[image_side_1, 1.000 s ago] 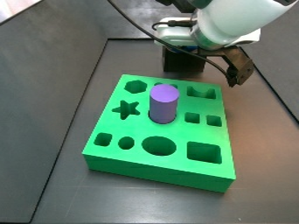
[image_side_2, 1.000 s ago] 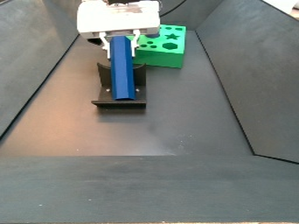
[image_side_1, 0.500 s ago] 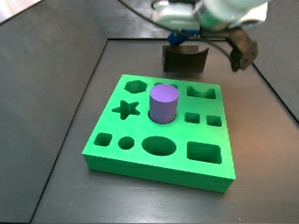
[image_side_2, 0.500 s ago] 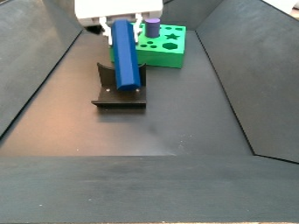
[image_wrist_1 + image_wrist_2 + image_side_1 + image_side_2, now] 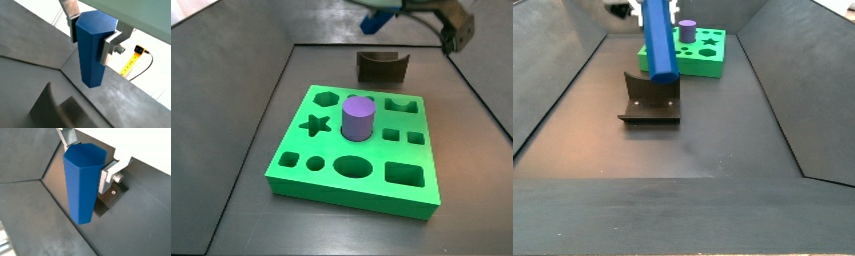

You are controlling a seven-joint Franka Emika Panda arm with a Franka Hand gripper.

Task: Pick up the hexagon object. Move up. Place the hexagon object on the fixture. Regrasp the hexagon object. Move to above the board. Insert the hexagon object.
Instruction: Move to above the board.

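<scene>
**Blue bar up in the air, on its way to the board**

The hexagon object (image 5: pixel 659 40) is a long blue bar. It hangs up in the air, tilted well over, with its low end above the fixture (image 5: pixel 649 98) and not touching it. In both wrist views the bar sits between two flat silver fingers (image 5: pixel 109 47), one on each side. So the gripper (image 5: pixel 85 163) is closed on the bar, near its top end.

The fixture (image 5: pixel 382 67) is empty in a side view. The board (image 5: pixel 357 150) lies near it, with a purple cylinder (image 5: pixel 358 119) standing in one hole.

I think the regrasp is done and the step now is moving to above the board. The next move needs the bar carried over the hexagon hole (image 5: pixel 326 98) and turned so its six sides line up with it.
</scene>
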